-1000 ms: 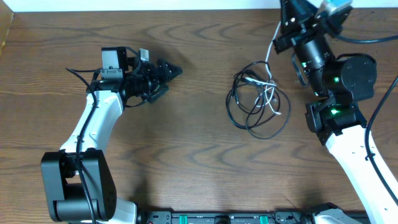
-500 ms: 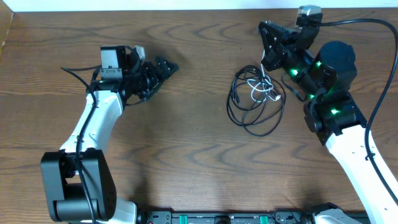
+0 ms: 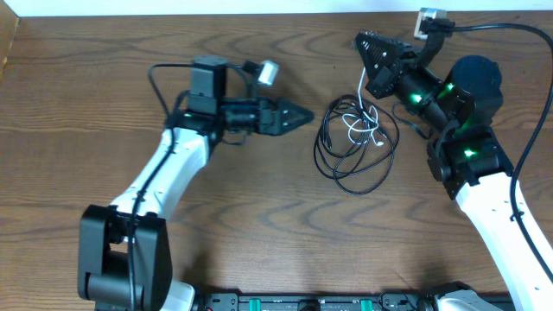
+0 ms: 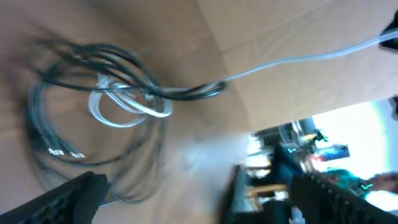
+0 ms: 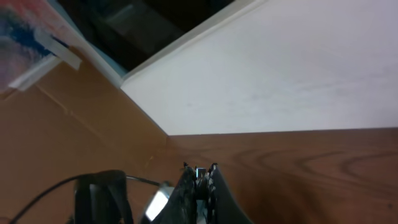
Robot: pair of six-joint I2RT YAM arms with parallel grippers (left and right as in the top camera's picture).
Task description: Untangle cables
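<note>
The cables [image 3: 350,160] lie as a tangle of black loops with a white cable [image 3: 361,128] woven through, right of the table's centre. My right gripper [image 3: 367,47] is raised over the tangle's far side. It is shut on the white cable's small plug [image 5: 200,172], and the white cord rises taut to it. My left gripper [image 3: 302,114] points at the tangle from the left, a short gap away, open and empty. The blurred left wrist view shows the black loops [image 4: 62,74], a white loop [image 4: 124,109] and the taut white strand [image 4: 298,59].
The wooden table [image 3: 259,216] carries only the tangle. A white wall [image 5: 298,68] stands behind the table's far edge. Thick black wires run along both arms, one of them [image 3: 160,73] by the left wrist.
My left arm has swung right to just beside the tangle. My right gripper has tilted over the tangle with the white cord, leaving the tangle about as loose as before.
</note>
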